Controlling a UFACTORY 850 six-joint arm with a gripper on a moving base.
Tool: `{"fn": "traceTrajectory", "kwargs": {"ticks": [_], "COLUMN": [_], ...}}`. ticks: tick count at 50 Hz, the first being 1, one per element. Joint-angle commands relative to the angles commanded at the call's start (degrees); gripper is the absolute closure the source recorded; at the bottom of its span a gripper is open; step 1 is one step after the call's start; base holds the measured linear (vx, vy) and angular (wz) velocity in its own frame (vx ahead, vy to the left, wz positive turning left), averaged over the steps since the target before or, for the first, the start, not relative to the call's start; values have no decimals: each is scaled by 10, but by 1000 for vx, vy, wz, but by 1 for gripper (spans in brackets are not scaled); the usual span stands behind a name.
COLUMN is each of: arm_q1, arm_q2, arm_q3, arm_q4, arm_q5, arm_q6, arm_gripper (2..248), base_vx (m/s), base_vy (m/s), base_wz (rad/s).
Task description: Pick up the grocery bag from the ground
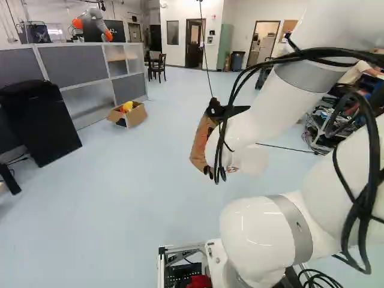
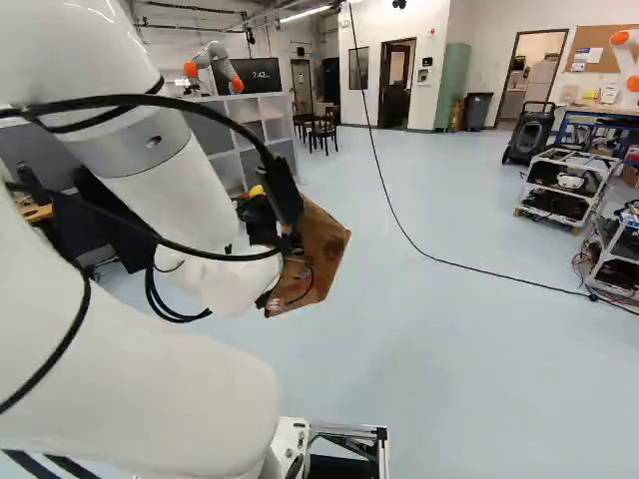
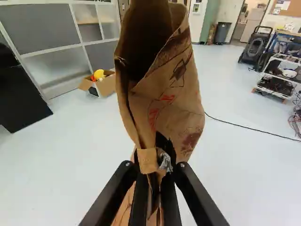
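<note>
Holding bag: brown paper grocery bag [image 3: 171, 103], caught in the gripper [image 3: 154, 165]; creased, slanting, spread mostly ahead of the fingers, with a narrower part showing beneath.
Gripper: closed down nearly together on a bunched fold of paper; pinch close to the fingertips, by the look of it.
Ground clearance: judged off the floor [image 1: 120, 192], with no contact visible in either base view; underside not fully in sight.
Step in hand: lift and steady, pick-up looking all but done. Best raised slowly and straight, without jerk or wrist twist. Hold the squeeze firm; paper likely to tear or slip at so small a pinch. Contents, if any, cannot be told; treat as possibly loaded.
Arm: white arm [image 1: 276, 102] reaching out over open floor, black cables [image 1: 366, 210] looping off it, some close by the bag in the left base view. Worth watching for a snag before any turn.
Cord: thin black cord [image 2: 589, 295] lying over the floor beyond the bag; give it room if driving.
Cardboard box: open box [image 1: 137, 114] by the grey partition [image 1: 69, 63], well apart from the bag; leave alone.
</note>
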Motion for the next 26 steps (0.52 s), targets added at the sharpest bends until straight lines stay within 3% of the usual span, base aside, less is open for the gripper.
{"fn": "traceTrajectory", "kwargs": {"ticks": [26], "arm_q1": [0], "arm_q2": [3], "arm_q3": [3], "arm_q4": [0], "arm_q5": [2], "arm_q6": [-2], "arm_gripper": [223], "base_vx": [0], "base_vy": [0], "base_wz": [0]}}
